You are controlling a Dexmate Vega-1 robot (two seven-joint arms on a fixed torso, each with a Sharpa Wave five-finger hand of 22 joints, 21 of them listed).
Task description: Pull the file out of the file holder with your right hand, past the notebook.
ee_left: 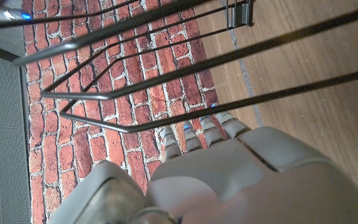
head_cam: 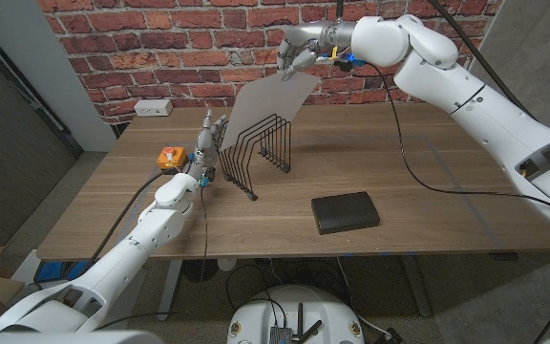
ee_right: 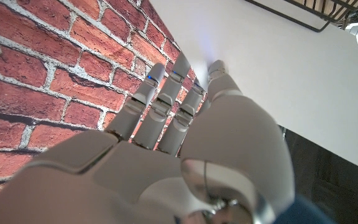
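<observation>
High in the upper middle of the head view, the right hand point(head_cam: 297, 59) pinches the top edge of the file point(head_cam: 270, 113), a pale sheet hanging at a slant from its fingers; in the right wrist view the fingertips point(ee_right: 180, 70) press onto that same sheet point(ee_right: 278, 74) in front of the red brick wall point(ee_right: 36, 68). The file's lower part is still down among the black wire dividers of the file holder point(head_cam: 261, 153), which stands just left of centre on the wooden table point(head_cam: 428, 153), so the pull looks only partly done. At centre left, the left hand point(head_cam: 208, 134) stands upright with its fingers apart, just beside the holder's left end; the left wrist view shows its fingers point(ee_left: 194, 134) close under the wires point(ee_left: 166, 81), but I cannot tell whether they touch the holder, and it holds nothing. The notebook point(head_cam: 346, 212), a dark flat slab, lies lower right of centre, well apart from the holder. Risks, as I judge them: the grip is only at the sheet's edge, so the file could slip free if its lower edge snags a wire; a snag could also drag or tip the light holder if the left hand is not truly bracing it; and a limp, swinging sheet may fall short of the notebook.
</observation>
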